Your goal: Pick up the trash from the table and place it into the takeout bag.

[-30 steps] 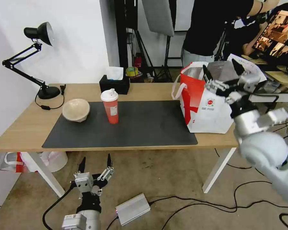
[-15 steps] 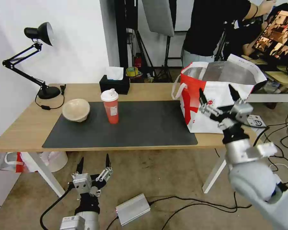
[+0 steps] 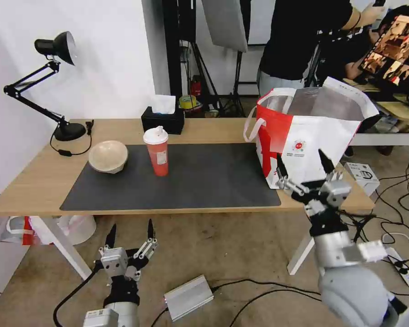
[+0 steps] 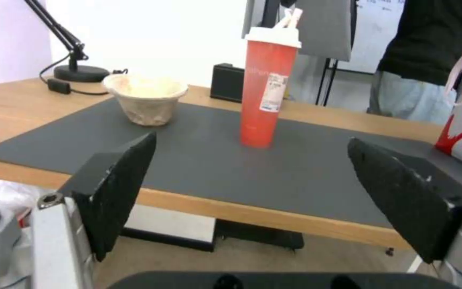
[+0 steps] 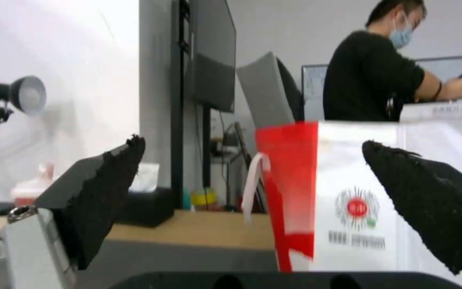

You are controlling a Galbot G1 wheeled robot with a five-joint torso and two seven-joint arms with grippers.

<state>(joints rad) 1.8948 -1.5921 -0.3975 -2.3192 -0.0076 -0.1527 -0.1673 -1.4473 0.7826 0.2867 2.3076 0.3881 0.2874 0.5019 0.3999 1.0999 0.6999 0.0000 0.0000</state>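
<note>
Light-wood bench (image 3: 36, 181) with grey mat (image 3: 200, 181): red cup (image 3: 156, 151) upright beside pulp bowl (image 3: 107, 156), bag (image 3: 304, 136) open-mouth-up at the right end, tissue box (image 3: 162, 119) and lamp (image 3: 54, 81) behind, right end effector (image 3: 303, 171) spread wide, empty, before bag, left end effector (image 3: 130, 232) spread wide below the bench edge.

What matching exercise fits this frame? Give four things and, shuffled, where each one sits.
Things:
1. red cup
2. beige bowl
3. takeout bag
4. tissue box

Places:
A. on the table's bare wood at its back edge, behind the mat
B. on the table's right end
C. on the mat's left corner
D. on the mat, just right of the bowl

Pairs: 1-D, 2-C, 3-B, 4-A
</note>
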